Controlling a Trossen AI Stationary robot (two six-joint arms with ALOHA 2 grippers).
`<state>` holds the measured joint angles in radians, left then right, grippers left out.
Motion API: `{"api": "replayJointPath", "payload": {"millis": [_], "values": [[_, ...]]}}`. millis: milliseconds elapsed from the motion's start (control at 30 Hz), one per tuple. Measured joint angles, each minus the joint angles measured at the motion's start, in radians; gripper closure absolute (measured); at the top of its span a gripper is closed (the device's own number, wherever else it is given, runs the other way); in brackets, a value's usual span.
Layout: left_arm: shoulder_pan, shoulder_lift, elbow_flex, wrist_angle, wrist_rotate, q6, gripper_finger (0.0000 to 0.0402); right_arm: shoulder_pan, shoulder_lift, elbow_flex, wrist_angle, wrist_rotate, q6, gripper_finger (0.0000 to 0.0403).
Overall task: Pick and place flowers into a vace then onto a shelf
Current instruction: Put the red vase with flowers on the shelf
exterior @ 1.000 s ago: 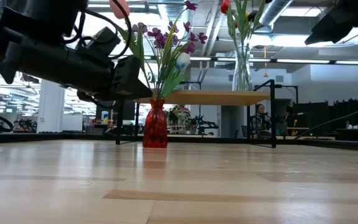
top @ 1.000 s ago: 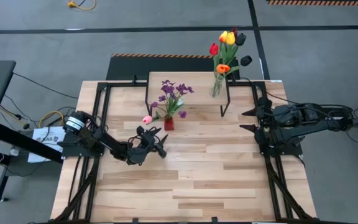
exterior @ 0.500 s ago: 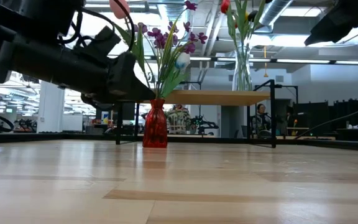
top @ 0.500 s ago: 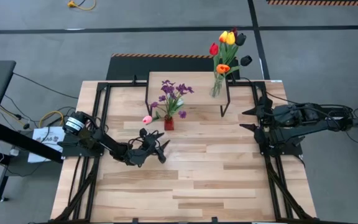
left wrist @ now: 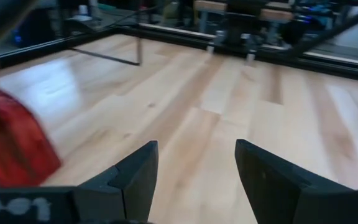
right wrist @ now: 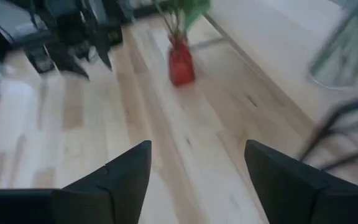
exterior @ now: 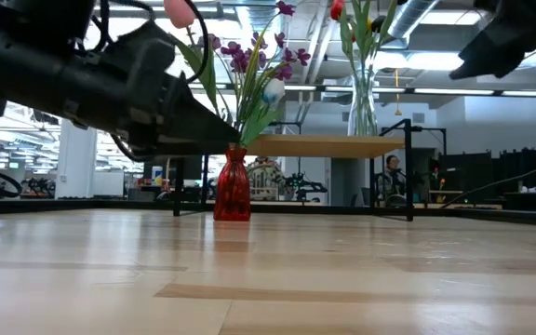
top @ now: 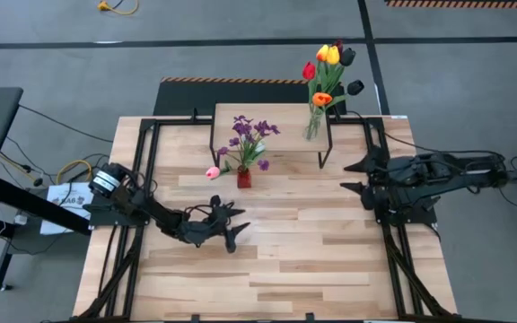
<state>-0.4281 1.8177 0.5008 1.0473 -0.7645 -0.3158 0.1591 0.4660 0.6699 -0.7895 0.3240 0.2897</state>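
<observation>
A red vase [top: 243, 178] stands on the tabletop just in front of the shelf [top: 272, 126]. It holds purple sprigs [top: 251, 135] and a pink tulip [top: 212, 172]. A clear glass vase [top: 314, 126] with red, yellow, orange and dark tulips [top: 330, 63] stands on the shelf's right end. My left gripper [top: 227, 224] hovers open over the table, on the near left side of the red vase [left wrist: 11, 143]. My right gripper [top: 348, 176] is open at the table's right side, pointing toward the red vase [right wrist: 181, 62]. Low view: red vase [exterior: 233, 184], shelf top [exterior: 328, 145], glass vase [exterior: 362, 102].
The shelf's thin black legs [top: 321, 161] stand beside the red vase. Black frame rails [top: 142, 170] run along the table's left and right sides. Bare plank tabletop [top: 303, 260] spreads across the near half. A person [exterior: 389, 172] sits in the room beyond the table.
My left gripper has drawn back from the red vase toward the table's near edge and slightly to the right, staying open and lower over the table. My right gripper has edged a little toward the table's left. The vases and flowers have stayed put.
</observation>
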Motion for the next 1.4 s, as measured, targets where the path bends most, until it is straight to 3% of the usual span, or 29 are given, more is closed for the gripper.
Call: {"api": "replayJointPath", "payload": {"millis": [167,433,500,633,767,933,1067,1400], "values": [[-0.043,0.0,0.011,0.002,0.024,0.066,0.0198,0.049,0.013,-0.161,0.262,0.003,0.036,0.02],[-0.085,0.0,0.011,0.0,0.023,0.095,0.0198,0.097,0.06,-0.404,0.791,0.097,0.037,0.0371],[-0.092,0.0,0.011,0.0,0.024,0.102,0.0198,0.098,0.099,-0.453,0.94,0.096,0.004,0.0393],[-0.108,0.0,0.011,0.013,0.027,0.125,0.0198,0.084,0.217,-0.512,1.195,0.096,-0.001,0.038],[-0.117,0.0,0.029,0.018,0.035,0.155,0.0198,0.053,0.367,-0.516,1.344,0.087,-0.003,0.0378],[-0.118,0.0,0.069,0.019,0.077,0.241,0.0198,0.006,0.617,-0.473,1.523,-0.057,-0.096,0.0399],[-0.118,0.0,0.085,0.02,0.08,0.309,0.0198,-0.048,0.835,-0.407,1.607,0.035,-0.082,0.04],[-0.118,0.0,0.085,0.018,0.079,0.332,0.0198,-0.176,1.329,-0.274,2.024,0.014,-0.08,0.0402]]}}
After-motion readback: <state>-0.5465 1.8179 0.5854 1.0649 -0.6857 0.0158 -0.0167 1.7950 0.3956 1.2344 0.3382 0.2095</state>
